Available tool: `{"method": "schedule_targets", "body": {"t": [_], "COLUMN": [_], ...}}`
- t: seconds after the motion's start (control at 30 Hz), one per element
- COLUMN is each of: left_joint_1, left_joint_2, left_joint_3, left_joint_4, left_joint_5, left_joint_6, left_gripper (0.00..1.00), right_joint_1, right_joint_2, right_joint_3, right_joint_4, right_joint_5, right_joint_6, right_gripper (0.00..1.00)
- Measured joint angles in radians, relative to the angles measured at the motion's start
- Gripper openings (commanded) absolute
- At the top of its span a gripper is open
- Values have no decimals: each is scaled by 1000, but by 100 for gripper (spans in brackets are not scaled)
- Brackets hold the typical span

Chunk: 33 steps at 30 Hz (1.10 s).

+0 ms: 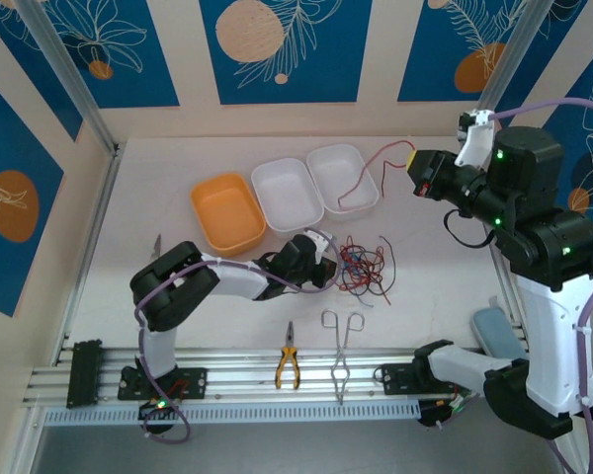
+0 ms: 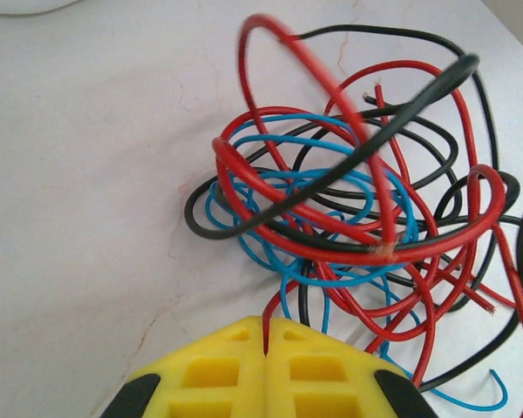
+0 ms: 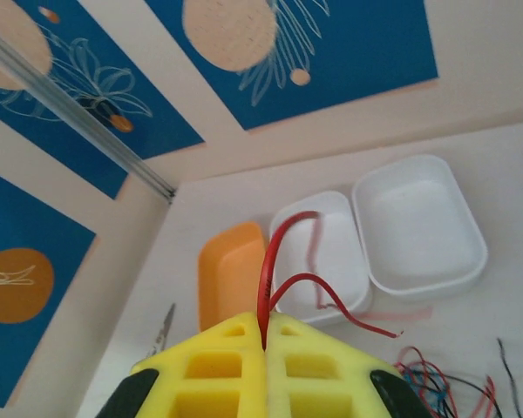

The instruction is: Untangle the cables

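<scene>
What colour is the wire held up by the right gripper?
Red; the right wrist view shows the wire best, pinched in the right gripper.

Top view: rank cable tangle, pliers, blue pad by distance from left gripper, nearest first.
1. Cable tangle: right at the left gripper tips.
2. Pliers: at the near edge, by the rail.
3. Blue pad: far across, beside the right arm.

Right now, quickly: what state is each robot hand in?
Left hand: closed beside the cable tangle; whether it pinches one cannot be told.
Right hand: closed, holding a red cable.
</scene>
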Motion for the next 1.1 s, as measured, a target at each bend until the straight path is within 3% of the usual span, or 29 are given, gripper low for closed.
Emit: {"method": "schedule_targets", "body": {"t": [0.13,0.37,0.67,0.83,1.0,1.1], "left_joint_1": [2,4,8,8,9,11], "left_joint_2": [0,-48,-246,-379,-510,-577], "left_joint_3": [-1,-30,-76,-109,-134,-136], "left_joint_4": [-3,-15,-49,-100,-179,-227], "left_joint_5": [-4,-4,-21,-72,-170,-230], "left_joint_6": [0,0,9,35,91,134], "left_gripper": [0,15,49,61,99,100], "right_joint_1": [0,-2,-12,-19,-23,-30], "right_joint_2": [7,22,165,237,306,352], "right_joint_3": [43,60,75,75,75,75], "right_joint_4": [25,69,98,125,158,181], "right_joint_5": [-32,-41,-41,-44,-44,-40], "right_joint_6": [-11,-32,-66,-78,-85,-85], "right_gripper": [0,0,0,0,0,0]}}
